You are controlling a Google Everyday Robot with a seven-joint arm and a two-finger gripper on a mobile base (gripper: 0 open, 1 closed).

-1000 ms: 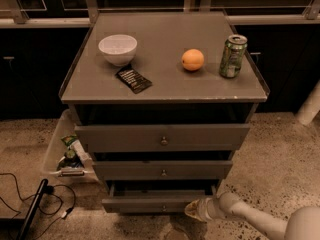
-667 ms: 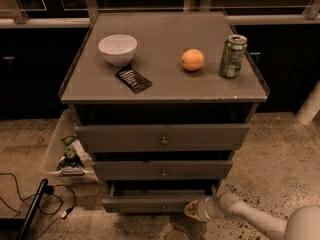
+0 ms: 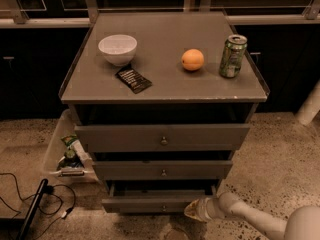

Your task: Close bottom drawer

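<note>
The grey wooden cabinet (image 3: pixel 165 86) has three drawers. The bottom drawer (image 3: pixel 150 204) is the lowest one, with a slim grey front panel, and it stands pulled out a little. Its small knob (image 3: pixel 163 208) shows at the panel's lower middle. My gripper (image 3: pixel 196 210) is low at the right end of the bottom drawer's front, at or against the panel. My white arm (image 3: pixel 250 216) reaches in from the lower right. The middle drawer (image 3: pixel 162 170) and the top drawer (image 3: pixel 162 136) sit above it.
On the cabinet top are a white bowl (image 3: pixel 118 49), a dark packet (image 3: pixel 133 79), an orange (image 3: pixel 192 60) and a green can (image 3: pixel 232 56). A clear bin (image 3: pixel 62 149) with items stands on the floor at the left, with black cables (image 3: pixel 30 204) near it.
</note>
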